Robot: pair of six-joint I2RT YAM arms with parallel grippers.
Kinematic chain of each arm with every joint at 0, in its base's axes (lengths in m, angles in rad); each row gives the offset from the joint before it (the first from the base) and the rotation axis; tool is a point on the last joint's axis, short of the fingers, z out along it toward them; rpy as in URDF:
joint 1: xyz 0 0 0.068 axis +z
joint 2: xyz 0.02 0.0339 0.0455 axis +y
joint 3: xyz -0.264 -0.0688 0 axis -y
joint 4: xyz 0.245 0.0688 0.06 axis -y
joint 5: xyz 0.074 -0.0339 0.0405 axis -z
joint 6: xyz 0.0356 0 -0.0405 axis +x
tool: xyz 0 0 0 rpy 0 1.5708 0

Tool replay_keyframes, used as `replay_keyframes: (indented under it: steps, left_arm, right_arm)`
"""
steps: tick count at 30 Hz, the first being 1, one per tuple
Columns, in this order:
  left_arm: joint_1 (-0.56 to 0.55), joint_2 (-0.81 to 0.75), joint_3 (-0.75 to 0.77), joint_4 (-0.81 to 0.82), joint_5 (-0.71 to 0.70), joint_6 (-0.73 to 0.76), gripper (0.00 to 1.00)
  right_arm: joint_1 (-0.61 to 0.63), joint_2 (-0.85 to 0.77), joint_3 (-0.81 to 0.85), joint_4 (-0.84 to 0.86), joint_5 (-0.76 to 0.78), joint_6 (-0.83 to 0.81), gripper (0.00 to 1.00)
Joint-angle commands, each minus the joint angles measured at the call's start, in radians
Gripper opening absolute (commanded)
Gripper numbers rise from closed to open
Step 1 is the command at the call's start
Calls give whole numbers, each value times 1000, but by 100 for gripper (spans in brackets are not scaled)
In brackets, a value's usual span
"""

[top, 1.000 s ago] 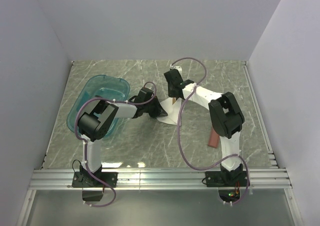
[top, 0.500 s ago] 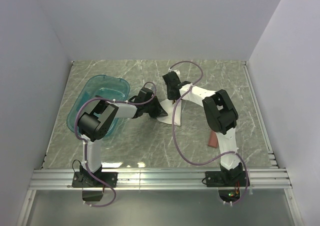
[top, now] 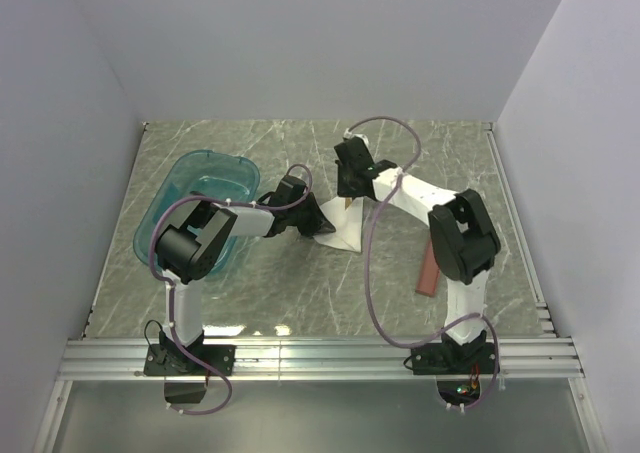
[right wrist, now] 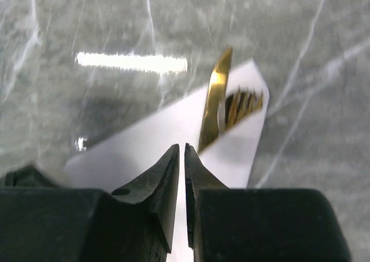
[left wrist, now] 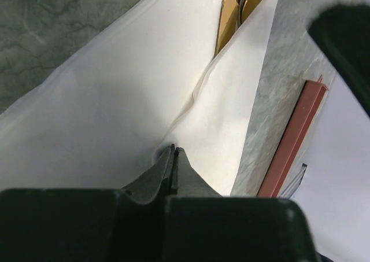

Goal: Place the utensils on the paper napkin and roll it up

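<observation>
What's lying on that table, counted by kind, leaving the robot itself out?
Teal plastic tub: 1
White paper napkin: 1
Reddish-brown tray: 1
Gold knife: 1
Gold fork: 1
Total: 5, though the napkin may hide more.

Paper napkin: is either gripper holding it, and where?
The left gripper pinches the paper napkin at a puckered crease; whether the right gripper grips it cannot be told.
</observation>
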Motion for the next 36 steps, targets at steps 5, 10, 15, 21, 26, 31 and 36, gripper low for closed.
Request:
replay_keyframes:
  steps: [5, 10, 15, 21, 26, 31, 36]
  left_arm:
    - [4, 77, -34, -178, -148, 14, 0]
    - [4, 69, -46, -182, -165, 5, 0]
    - [3, 43, -63, -195, -194, -1, 0]
    - [1, -7, -132, -155, -200, -38, 0]
    - [-8, -24, -177, -124, -168, -70, 0]
    - [-14, -121, -203, -99, -178, -89, 14]
    - [11, -226, -91, -259, -284, 12, 48]
  right_arm:
    - [24, -115, -171, 5, -49, 102, 15]
    - [38, -94, -241, 75, -132, 129, 14]
    - [64, -40, -257, 45, -73, 143, 14]
    - [78, -36, -267, 3, 9, 110, 14]
    - [93, -30, -259, -7, 29, 55, 15]
    - [107, -36, -293, 22, 27, -10, 17]
    - [109, -76, -357, 68, -16, -10, 18]
